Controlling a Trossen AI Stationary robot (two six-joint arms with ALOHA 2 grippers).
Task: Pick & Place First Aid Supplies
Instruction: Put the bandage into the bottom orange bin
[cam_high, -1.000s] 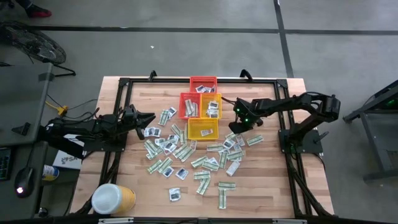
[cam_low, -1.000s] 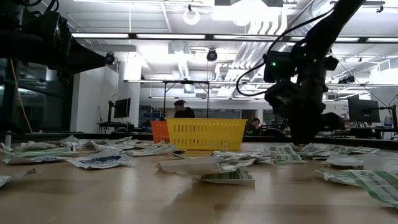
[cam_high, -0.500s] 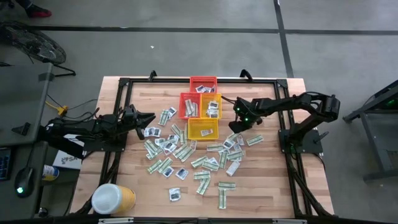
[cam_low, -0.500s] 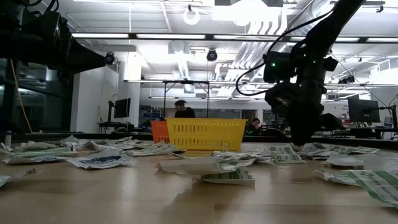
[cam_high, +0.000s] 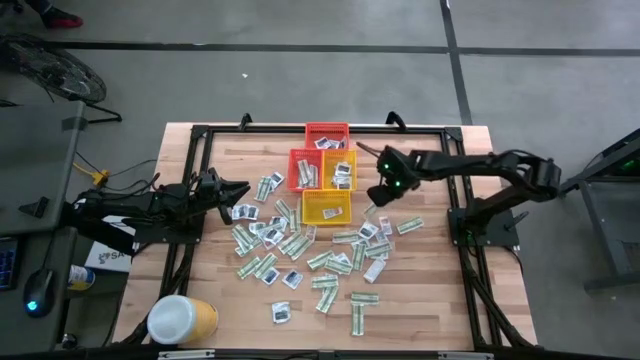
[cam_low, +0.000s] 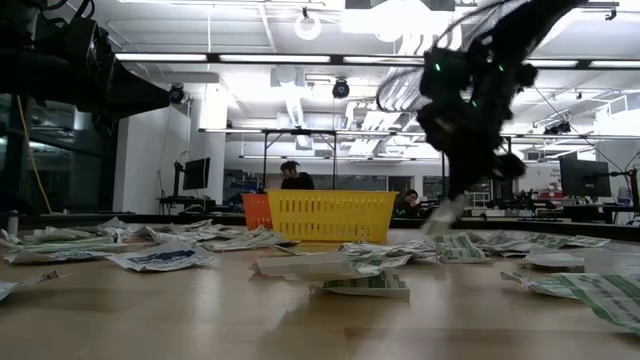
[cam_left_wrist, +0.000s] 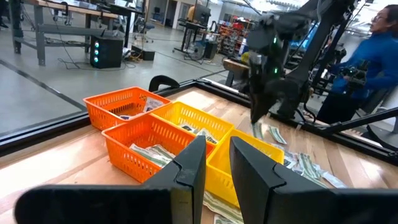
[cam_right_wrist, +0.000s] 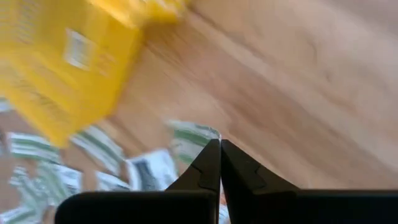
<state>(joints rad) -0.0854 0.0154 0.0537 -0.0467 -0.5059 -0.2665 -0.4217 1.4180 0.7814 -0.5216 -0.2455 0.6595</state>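
Right gripper (cam_high: 376, 194) pinched shut on a green-and-white packet (cam_right_wrist: 194, 134) by its end, lifted off the pile just beside the yellow basket (cam_high: 325, 208). Light, floppy, likely slick; an edge pinch looks right. Left gripper (cam_high: 240, 190) part-open, waiting, empty.

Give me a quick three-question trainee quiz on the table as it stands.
1. True or false: the right claw is shut on a packet.
2. Which basket is nearest that claw? A: the red one. B: the yellow basket. C: the orange one.
3. Fill in: the left claw, waiting to the left of the baskets with its fingers apart, holds ____.
Key: 1 true; 2 B; 3 nothing.
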